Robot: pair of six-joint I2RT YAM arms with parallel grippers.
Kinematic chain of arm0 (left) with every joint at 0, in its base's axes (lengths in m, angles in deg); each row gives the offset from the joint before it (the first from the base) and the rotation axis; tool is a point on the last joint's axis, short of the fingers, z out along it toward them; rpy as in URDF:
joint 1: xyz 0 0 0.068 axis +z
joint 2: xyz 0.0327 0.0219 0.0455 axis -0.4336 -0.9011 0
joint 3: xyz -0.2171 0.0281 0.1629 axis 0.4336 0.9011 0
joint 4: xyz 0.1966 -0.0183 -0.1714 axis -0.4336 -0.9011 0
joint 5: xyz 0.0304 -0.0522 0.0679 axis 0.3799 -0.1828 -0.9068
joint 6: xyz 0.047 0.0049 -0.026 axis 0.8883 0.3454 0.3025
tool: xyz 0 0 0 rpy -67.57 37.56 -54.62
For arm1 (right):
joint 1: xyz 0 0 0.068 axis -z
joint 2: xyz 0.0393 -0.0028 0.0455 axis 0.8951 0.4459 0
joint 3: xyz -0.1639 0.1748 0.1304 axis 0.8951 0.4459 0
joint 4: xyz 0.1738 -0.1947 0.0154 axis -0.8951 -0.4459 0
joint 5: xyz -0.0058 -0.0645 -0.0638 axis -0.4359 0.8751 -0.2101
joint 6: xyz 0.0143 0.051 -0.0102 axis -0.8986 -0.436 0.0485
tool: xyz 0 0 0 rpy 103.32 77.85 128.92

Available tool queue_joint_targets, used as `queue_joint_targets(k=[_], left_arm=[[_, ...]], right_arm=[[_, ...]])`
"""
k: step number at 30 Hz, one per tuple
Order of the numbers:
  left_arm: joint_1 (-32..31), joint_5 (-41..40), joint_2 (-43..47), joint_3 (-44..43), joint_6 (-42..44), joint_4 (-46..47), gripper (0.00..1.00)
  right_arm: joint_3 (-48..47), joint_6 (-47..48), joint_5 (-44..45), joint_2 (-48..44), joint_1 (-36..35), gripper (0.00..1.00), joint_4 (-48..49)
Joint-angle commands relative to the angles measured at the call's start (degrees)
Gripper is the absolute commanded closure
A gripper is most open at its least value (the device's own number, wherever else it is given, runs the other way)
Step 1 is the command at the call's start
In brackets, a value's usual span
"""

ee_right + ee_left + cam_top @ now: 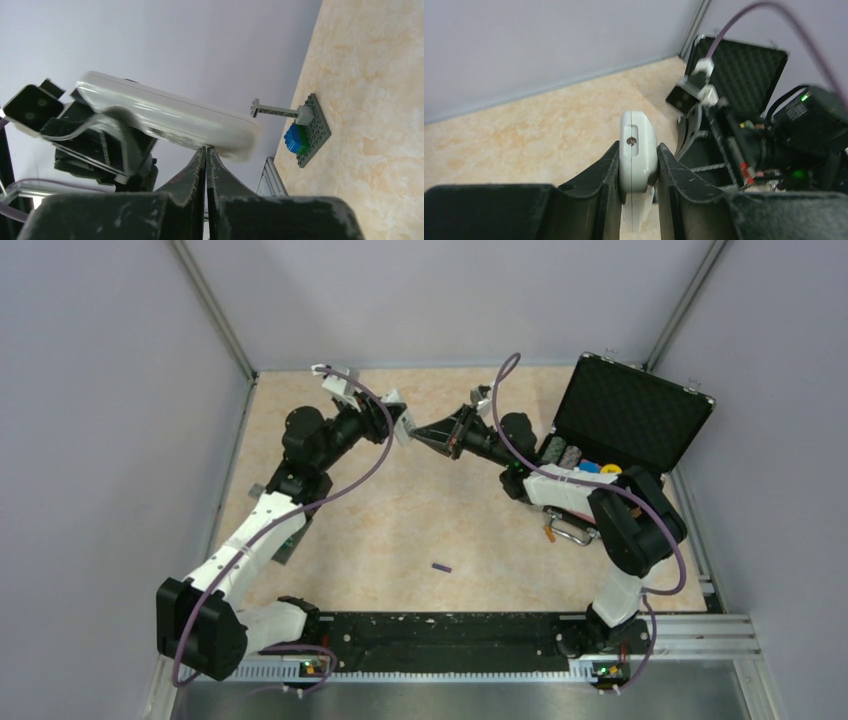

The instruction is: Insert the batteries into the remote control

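Left fingers (611, 172) clamp the remote control (638, 145); right fingers (196, 172), pinched together, touch it.
Steady grip needed; battery (441, 567) lies lower centre.

The middle of the surface (400, 525) is free for you; only one battery (441, 567) lies there. At far right the open black case (630, 410) blocks the way. At far centre the left end effector (396, 422) and right end effector (206, 151) meet at the remote control (638, 145), leaving no passage.

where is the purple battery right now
Top view: the purple battery lies alone on the table, near-centre, just ahead of the black base rail.
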Motion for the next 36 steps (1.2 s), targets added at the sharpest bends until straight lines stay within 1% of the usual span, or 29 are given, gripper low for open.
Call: queue_joint_targets(k=[1, 5, 6, 8, 12, 15, 16, 17, 18, 20, 21, 22, 24, 26, 29, 31, 36], left_arm=[[-1.7, 1.8, -0.4, 3.0, 3.7, -10.4, 1.0], [-1.7, -0.2, -0.1, 3.6, 6.1, -11.9, 1.0], [-1.6, -1.4, 0.0, 3.8, 5.2, -12.1, 1.0], [-1.5, -3.7, 0.7, 4.1, 3.6, -12.0, 1.0], [-1.4, -5.1, 0.9, 4.1, 2.9, -11.5, 1.0], [-1.4, -5.1, 1.3, 4.6, 1.1, -10.7, 1.0], [-1.3, -5.2, 1.4, 4.8, 0.3, -10.4, 1.0], [-1.3, -5.1, 1.5, 4.6, -0.9, -10.3, 1.0], [-1.2, -4.9, 1.6, 4.6, -2.5, -9.8, 1.0], [-1.1, -4.9, 1.9, 4.1, -5.7, -9.1, 1.0], [-1.0, -4.6, 1.9, 3.6, -7.3, -9.1, 1.0], [-0.9, -4.5, 1.9, 2.7, -9.2, -9.3, 1.0], [-0.8, -4.2, 1.9, 0.9, -12.9, -10.3, 1.0], [-0.6, -4.4, 2.4, -0.6, -16.7, -10.7, 1.0], [-0.6, -4.8, 3.2, -2.2, -22.5, -10.1, 1.0], [-0.6, -5.3, 3.9, -2.7, -26.4, -9.3, 1.0], [-0.6, -5.7, 5.9, -1.4, -35.2, -3.3, 1.0]], right_arm=[[-1.4, -2.8, 1.2, -1.9, -1.0, 1.0, 14.5], [-0.7, -3.3, 1.4, -2.1, -0.9, 1.0, 15.1], [-0.6, -3.3, 1.5, -2.3, -0.9, 1.0, 14.2], [-0.3, -2.0, 1.6, -2.9, -0.9, 1.0, 10.7], [1.4, 0.1, 2.8, -5.2, -0.5, 1.0, 3.9], [2.2, 2.9, 4.7, -8.4, 0.1, 1.0, -4.6], [2.3, 4.2, 5.8, -9.5, 0.1, 0.94, -9.0], [2.5, 5.9, 7.0, -10.6, 0.2, 0.85, -14.1], [2.2, 8.2, 8.2, -11.5, 0.3, 0.75, -17.7], [1.6, 13.3, 9.3, -13.0, 0.4, 0.51, -22.5], [1.2, 15.6, 9.3, -13.6, 0.5, 0.42, -23.7], [0.8, 18.1, 8.8, -14.3, 0.5, 0.35, -24.1], [-1.0, 23.7, 8.6, -15.5, 0.5, 0.25, -27.6], [-1.7, 27.3, 8.6, -16.9, 0.5, 0.19, -29.4], [-0.8, 28.0, 7.9, -18.3, 0.5, 0.14, -28.1], [-0.1, 26.4, 7.0, -18.7, 0.5, 0.13, -26.7], [1.9, 19.4, 4.5, -18.7, 0.4, 0.12, -17.6]])
